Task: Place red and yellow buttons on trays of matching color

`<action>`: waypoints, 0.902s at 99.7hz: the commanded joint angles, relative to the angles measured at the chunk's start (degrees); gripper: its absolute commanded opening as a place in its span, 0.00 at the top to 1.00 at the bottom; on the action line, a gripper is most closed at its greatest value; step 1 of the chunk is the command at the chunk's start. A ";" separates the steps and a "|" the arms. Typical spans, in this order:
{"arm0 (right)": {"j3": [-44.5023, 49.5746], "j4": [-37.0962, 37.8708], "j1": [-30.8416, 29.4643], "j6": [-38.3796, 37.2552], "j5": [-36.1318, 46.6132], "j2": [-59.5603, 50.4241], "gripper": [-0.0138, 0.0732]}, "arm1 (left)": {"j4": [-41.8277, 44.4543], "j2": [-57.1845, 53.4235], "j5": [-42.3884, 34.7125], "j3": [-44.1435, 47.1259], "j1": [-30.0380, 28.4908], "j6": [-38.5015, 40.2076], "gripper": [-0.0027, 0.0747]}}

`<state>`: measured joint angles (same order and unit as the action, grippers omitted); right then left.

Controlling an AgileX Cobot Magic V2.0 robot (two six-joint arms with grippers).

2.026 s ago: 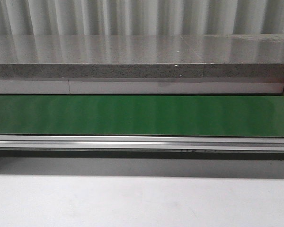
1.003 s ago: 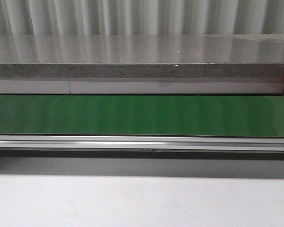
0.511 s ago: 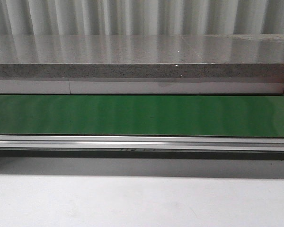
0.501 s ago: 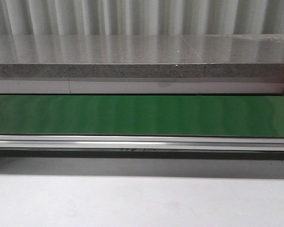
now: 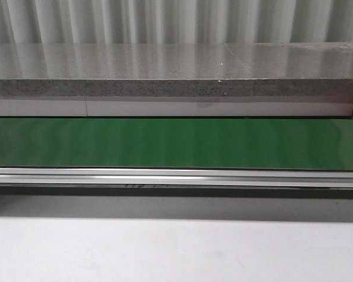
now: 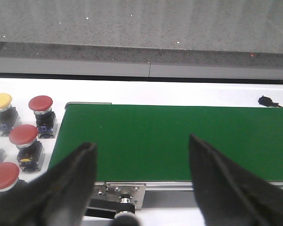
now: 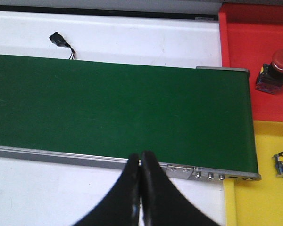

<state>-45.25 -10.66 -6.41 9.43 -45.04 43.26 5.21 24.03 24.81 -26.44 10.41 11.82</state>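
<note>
While the left claw (image 6: pixel 141 162) gapes and the right claw (image 7: pixel 140 169) is pinched empty, the yellow tray (image 7: pixel 254 207) is cropped.

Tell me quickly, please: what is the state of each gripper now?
Left gripper: open, holding nothing.
Right gripper: closed, holding nothing.

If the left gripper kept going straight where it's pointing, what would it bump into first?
Probably the green conveyor belt: the open left gripper points at bare belt, the push buttons off to one side. Depth is unclear.
</note>
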 commanded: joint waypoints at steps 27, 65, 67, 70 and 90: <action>-1.40 -0.10 -0.01 0.47 3.10 -0.40 0.92 | 3.72 13.33 2.24 -11.12 -8.33 15.69 0.21; -1.40 -0.10 -0.01 0.47 3.10 -0.40 0.92 | -1.67 35.32 6.08 -17.86 -23.01 16.77 0.21; -1.40 -0.10 -0.01 0.47 3.10 -0.40 0.92 | -1.67 36.41 6.04 -17.86 -23.32 16.77 0.21; -1.40 -0.10 -0.01 0.47 3.10 -0.40 0.92 | -1.67 37.80 5.93 -17.86 -23.57 16.77 0.21; -1.40 -0.10 -0.01 0.47 3.10 -0.40 0.92 | -1.67 45.65 2.68 -18.32 -26.47 16.77 0.21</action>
<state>-45.25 -10.66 -6.41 9.43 -45.04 43.26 3.84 68.20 31.85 -42.36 -14.69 27.89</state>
